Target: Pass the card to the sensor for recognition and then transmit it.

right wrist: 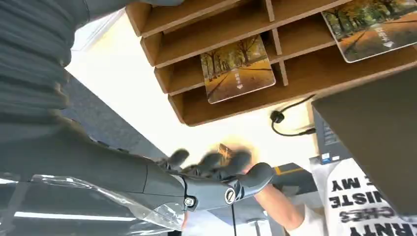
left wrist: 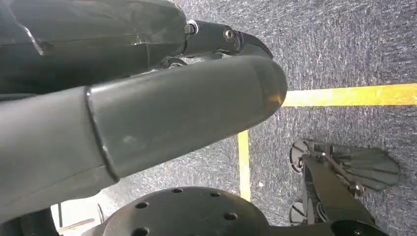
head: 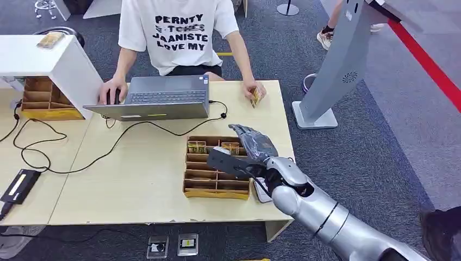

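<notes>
A wooden card tray sits on the table in front of me, with picture cards standing in its far slots. My right hand hovers over the tray's right side, fingers spread and holding nothing. In the right wrist view the same hand reaches past the tray, where two cards show. The person across the table pinches another card at the far edge. A small white device lies half hidden under my right wrist. My left hand hangs over the carpet, holding nothing.
An open laptop stands at the far side with the person's hand on a mouse. A black cable crosses the table. A white box and a second wooden tray are far left, a black device near left, a grey kiosk right.
</notes>
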### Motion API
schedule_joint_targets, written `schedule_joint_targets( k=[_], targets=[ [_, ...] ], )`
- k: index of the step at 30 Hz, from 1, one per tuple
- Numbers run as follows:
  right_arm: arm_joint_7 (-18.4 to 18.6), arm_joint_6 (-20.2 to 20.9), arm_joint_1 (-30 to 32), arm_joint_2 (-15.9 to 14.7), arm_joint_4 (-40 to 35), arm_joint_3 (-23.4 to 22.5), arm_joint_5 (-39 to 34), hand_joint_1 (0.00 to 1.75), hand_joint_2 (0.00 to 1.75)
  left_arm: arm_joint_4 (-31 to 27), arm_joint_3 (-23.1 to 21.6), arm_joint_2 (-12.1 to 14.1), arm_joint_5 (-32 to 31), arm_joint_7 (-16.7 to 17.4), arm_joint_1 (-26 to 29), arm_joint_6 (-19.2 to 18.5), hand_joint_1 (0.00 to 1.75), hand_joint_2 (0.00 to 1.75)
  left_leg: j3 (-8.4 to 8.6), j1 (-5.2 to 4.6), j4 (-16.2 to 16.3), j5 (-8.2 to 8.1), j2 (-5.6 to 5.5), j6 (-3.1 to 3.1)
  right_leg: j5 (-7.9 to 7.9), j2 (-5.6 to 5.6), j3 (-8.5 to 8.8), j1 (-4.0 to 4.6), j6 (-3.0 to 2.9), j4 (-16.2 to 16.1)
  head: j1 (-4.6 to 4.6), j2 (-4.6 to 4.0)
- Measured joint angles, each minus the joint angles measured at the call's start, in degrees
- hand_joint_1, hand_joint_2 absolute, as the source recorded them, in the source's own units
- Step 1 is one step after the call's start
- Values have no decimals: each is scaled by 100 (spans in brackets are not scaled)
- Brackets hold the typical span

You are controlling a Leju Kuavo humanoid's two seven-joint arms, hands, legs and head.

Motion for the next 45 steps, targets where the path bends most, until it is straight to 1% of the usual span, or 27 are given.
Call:
schedule_joint_targets(
  k=[12, 19, 24, 30, 37, 45],
  targets=[
    [61, -122, 45, -35, -446, -74, 170, 0, 175, 0, 2, -4, 2, 0, 1, 7, 0, 0, 1, 0, 0, 0, 0, 0, 0, 1, -1, 0, 0, 0, 0, 0],
    [179, -217, 150, -96, -787, -184, 341, 0, 175, 0, 2, -7, 20, 0, 3, 7, 0, 0, 2, 0, 0, 0, 1, 0, 0, 1, -1, 0, 0, 0, 0, 0],
    [369, -358, 306, -188, -1163, -280, 605, 0, 175, 0, 2, -7, 50, 0, 7, 7, 0, 0, 2, 0, 1, 0, 1, 0, 0, 2, -1, 0, 0, -1, -2, 0],
    [634, -402, 713, -341, -1773, -391, 936, 0, 175, 0, 4, -9, 83, 0, 11, 7, 0, 0, 2, 0, 1, -1, 2, 0, 0, 1, -2, 0, 0, -1, 0, 0],
    [756, -328, 1054, -492, -2328, -485, 1093, 0, 175, 0, 7, -11, 98, 0, 11, 7, 0, 0, 2, 0, 0, -1, 3, 0, 0, 1, -2, 0, 0, -1, 0, 0],
    [890, -175, 1688, -588, -2793, -710, 1377, 0, 175, 0, 7, -35, 101, 0, 10, -11, 0, 0, 1, 0, 0, -1, 3, 1, 0, 2, -2, 0, 0, -1, 0, 0]
  ],
)
